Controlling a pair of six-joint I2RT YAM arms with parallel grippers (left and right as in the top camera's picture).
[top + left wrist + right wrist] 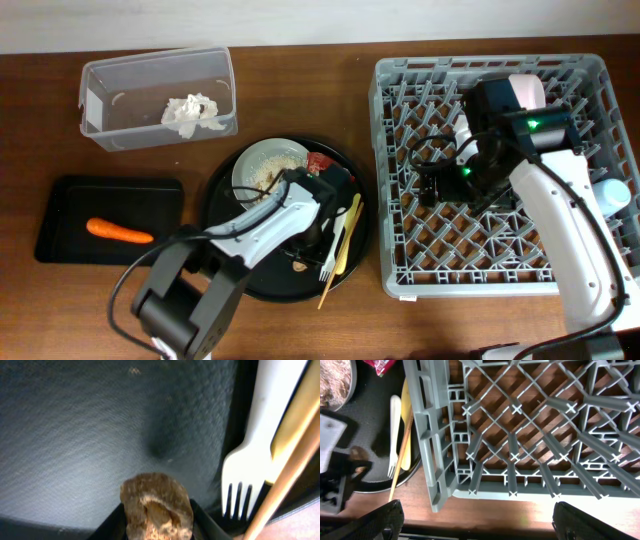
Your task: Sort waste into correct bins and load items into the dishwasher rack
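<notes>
Left wrist view: left end effector [157,522] is clamped on the small brown scrap [157,507], a lumpy, crusty bit pinched btwn its two black fingers [111,522]. It sits over the floor of the large round black tray [75,435]; can't tell if the scrap touches it. Just to one side lies the white plastic fork [247,465], tines toward the camera, w/ the yellow plastic knife and a single wooden chopstick lying alongside.

Overhead, further out on that tray, at its far side, sits the white round dish [262,165] w/ pale rice-like food scraps [270,177] in it. The small red wrapper [320,162] is just beside the dish. Off to the left on the brown wooden desk [300,80], the shallow black rectangular tray [60,215] holds the orange carrot [118,231]. Behind it, the clear rectangular plastic tub [110,95] holds the crumpled white tissues [192,112].

Right end effector [475,520] is spread wide w/ nothing btwn its fingers, hanging above the tray-side part of the large square grey plastic dishwasher rack [530,435]. In the rack, the pink cup [527,92] is at the far side and the light blue cup [612,192] is by the right edge.
</notes>
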